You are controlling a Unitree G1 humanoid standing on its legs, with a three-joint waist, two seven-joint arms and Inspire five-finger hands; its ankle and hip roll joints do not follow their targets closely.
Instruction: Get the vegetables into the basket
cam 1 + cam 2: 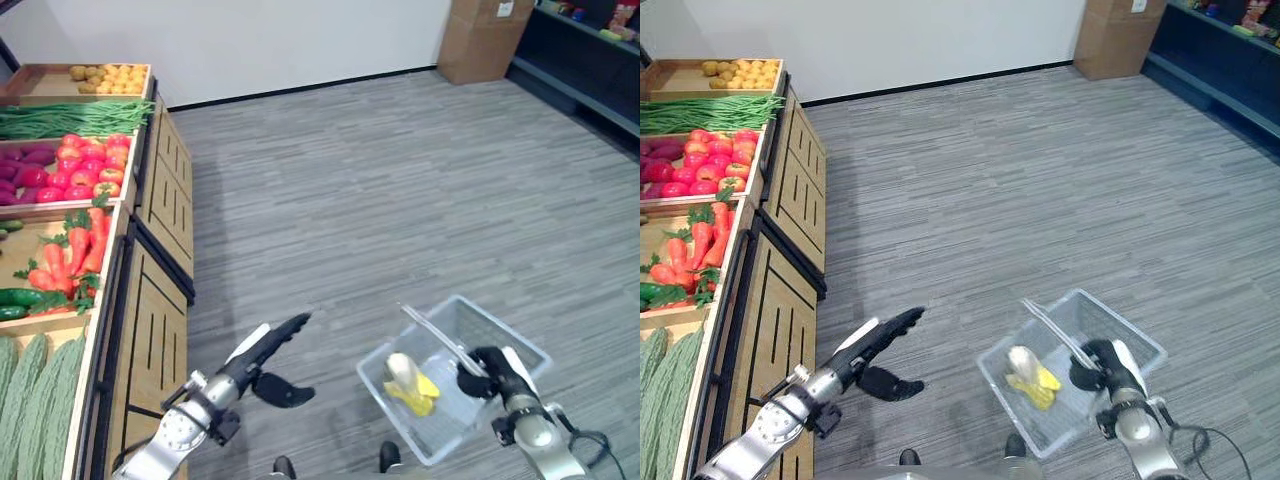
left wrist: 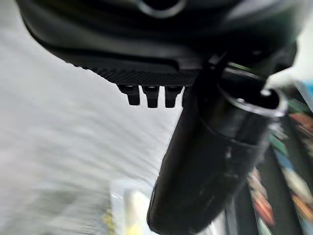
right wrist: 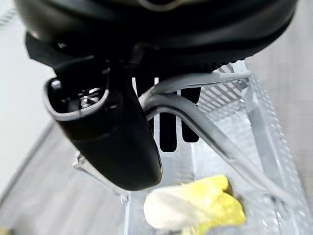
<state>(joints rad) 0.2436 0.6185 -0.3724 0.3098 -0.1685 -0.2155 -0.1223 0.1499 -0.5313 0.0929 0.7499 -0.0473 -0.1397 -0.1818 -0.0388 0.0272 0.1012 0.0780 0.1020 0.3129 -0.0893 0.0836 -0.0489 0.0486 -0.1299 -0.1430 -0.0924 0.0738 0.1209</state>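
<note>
My right hand (image 1: 492,372) is shut on the grey handle (image 3: 205,127) of a clear plastic basket (image 1: 505,325), which hangs low over the floor at the lower right. A yellow and white vegetable (image 1: 408,385) lies inside it. My left hand (image 1: 268,350) is open, fingers straight, with nothing in it. It reaches forward beside the wooden produce stand (image 1: 160,300), left of the basket. On the stand lie carrots (image 1: 75,250), cucumbers (image 1: 20,298), green beans (image 1: 70,118), potatoes (image 1: 108,78), red round produce (image 1: 90,165) and ridged green gourds (image 1: 40,400).
Grey striped flooring stretches ahead between the stand and the basket. A cardboard box (image 1: 485,38) stands against the far wall. A dark shelf unit (image 1: 585,65) runs along the right side.
</note>
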